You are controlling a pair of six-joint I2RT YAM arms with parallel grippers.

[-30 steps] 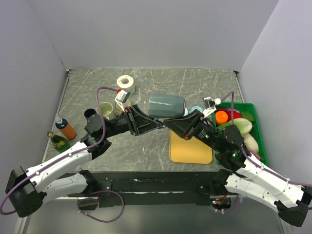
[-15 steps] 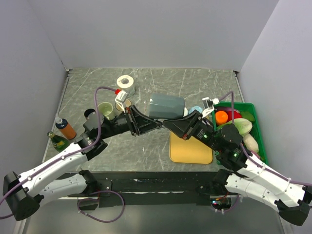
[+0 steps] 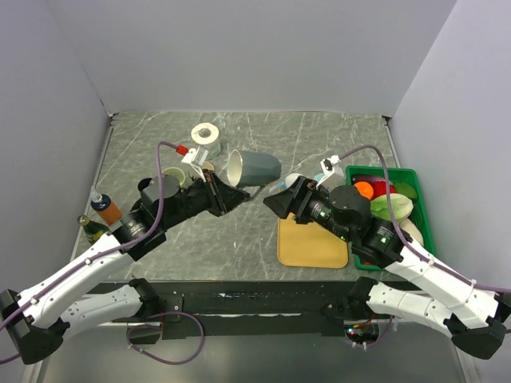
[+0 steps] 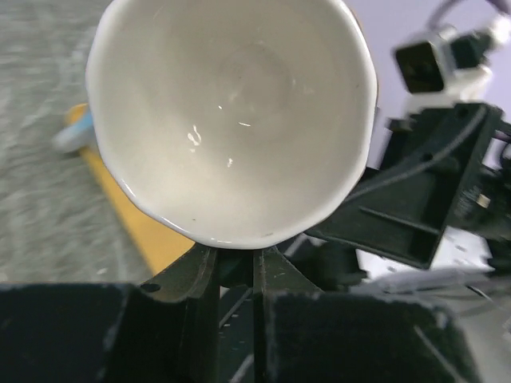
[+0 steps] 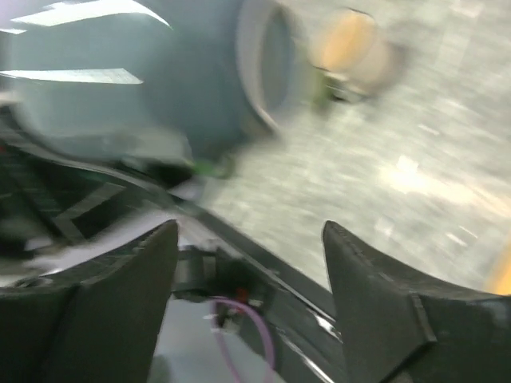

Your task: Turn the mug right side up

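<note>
Glowing evenly across the top view, casting faint shadows. Smearing with motion blur over the right wrist view. Glinting in small specks inside the mug (image 4: 231,104), upper centre of the left wrist view; darkening along that frame's bottom edge.

A grey, pale-veined marble-patterned tabletop (image 3: 319,136) fills the middle of the top view. A plain lavender-grey back wall (image 3: 255,56) stands at 12 o'clock, a matching left wall (image 3: 40,159) at 9 and right wall (image 3: 463,120) at 3. A black rail (image 3: 255,300) edges the tabletop at 6 o'clock, under soft, even light.
</note>
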